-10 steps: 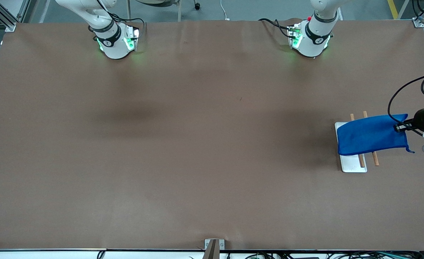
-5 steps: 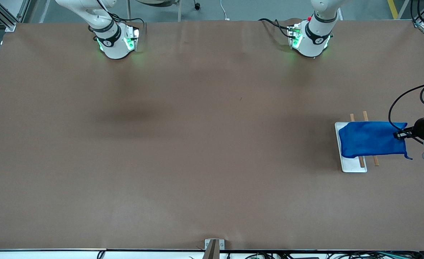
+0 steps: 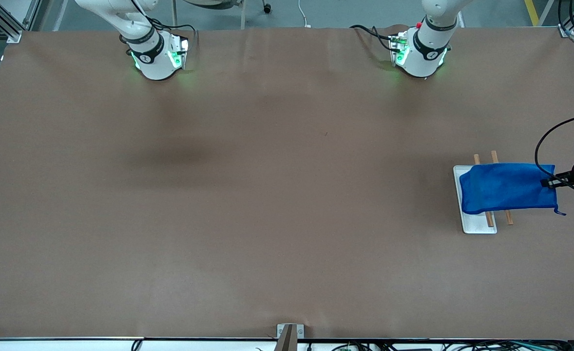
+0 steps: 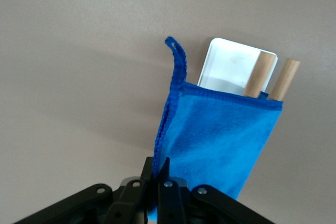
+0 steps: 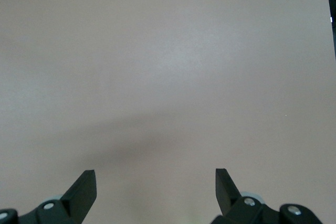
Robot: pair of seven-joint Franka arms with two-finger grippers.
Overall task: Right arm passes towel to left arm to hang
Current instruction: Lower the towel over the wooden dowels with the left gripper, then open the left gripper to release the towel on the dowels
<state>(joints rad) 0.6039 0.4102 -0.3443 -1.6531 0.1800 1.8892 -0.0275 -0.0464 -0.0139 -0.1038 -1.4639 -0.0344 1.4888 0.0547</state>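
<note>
The bright blue towel (image 3: 506, 187) lies draped over the two wooden rods (image 3: 508, 218) of a small rack with a white base (image 3: 477, 225), near the left arm's end of the table. My left gripper (image 3: 546, 183) is shut on the towel's edge at the table-end side. In the left wrist view the fingers (image 4: 170, 174) pinch the hem of the towel (image 4: 220, 135), and a hanging loop (image 4: 176, 51) sticks out at one corner. My right gripper (image 5: 156, 182) is open and empty over bare table; only its tip shows at the left edge of the front view.
The rack's rod ends (image 4: 260, 74) and white base (image 4: 228, 64) show past the towel. The brown table (image 3: 287, 195) holds nothing else. The arm bases (image 3: 158, 58) stand along the edge farthest from the front camera.
My left gripper lowered the towel's held edge so it lies flatter over the rods, then shifted slightly toward the left arm's end of the table. The towel stayed gripped.
</note>
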